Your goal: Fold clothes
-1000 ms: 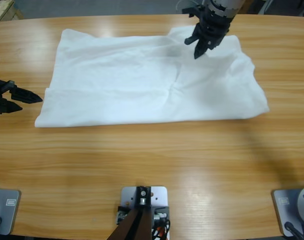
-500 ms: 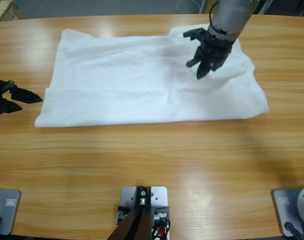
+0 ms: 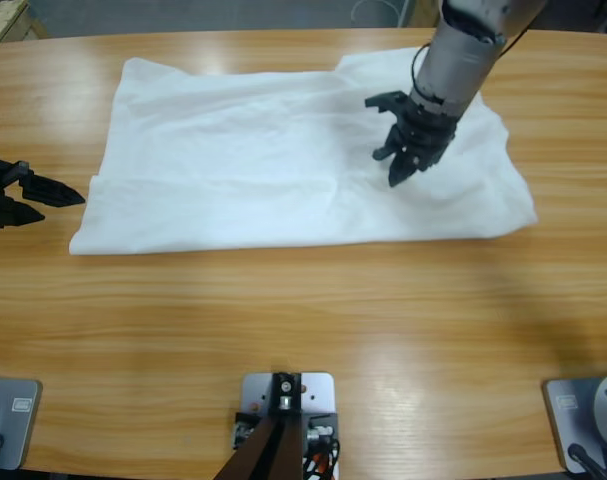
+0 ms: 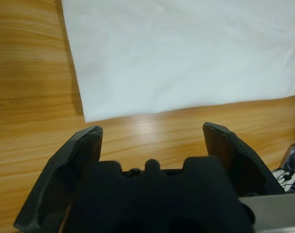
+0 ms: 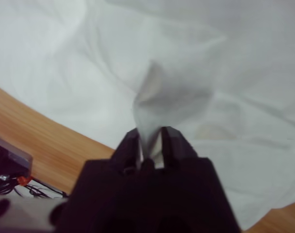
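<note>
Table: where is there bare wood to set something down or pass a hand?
The table is bare across the wide strip between the shirt's near edge and the rig side. A narrow strip lies beyond the shirt. It is crowded at the left hand beside the shirt's left edge, and where the right hand pinches fabric.

From above, we looked straight down on the long wooden worktop (image 3: 283,320) and took in the whole white T-shirt (image 3: 233,160) with both arms. The left wrist camera sat low behind the left claw (image 4: 152,141), well back, facing over bare wood toward the shirt's near corner; that corner also appeared in the high view. The right wrist camera looked along the right claw (image 5: 150,141) from very close, its frame almost filled with cloth, a strip of wood at its lower left; the overhead view showed that same claw (image 3: 401,172) over the shirt's right half.
</note>
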Controlling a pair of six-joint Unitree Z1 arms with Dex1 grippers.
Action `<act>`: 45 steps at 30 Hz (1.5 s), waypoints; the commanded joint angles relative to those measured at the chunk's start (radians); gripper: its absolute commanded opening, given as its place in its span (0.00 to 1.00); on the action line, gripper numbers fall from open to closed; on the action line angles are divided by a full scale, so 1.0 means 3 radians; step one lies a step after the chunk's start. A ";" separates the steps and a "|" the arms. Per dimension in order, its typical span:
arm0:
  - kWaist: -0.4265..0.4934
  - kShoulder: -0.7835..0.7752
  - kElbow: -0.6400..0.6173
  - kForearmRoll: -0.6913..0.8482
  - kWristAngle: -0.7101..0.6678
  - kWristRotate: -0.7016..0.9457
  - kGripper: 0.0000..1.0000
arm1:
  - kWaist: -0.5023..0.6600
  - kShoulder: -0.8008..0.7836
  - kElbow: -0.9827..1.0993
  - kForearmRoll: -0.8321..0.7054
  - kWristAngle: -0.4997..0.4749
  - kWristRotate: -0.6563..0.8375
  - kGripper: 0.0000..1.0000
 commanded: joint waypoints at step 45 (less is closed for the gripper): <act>-0.0102 0.0071 -0.0028 0.0036 -0.0043 0.0054 0.80 | 0.0038 -0.0796 0.0783 -0.0588 0.0089 0.0923 1.00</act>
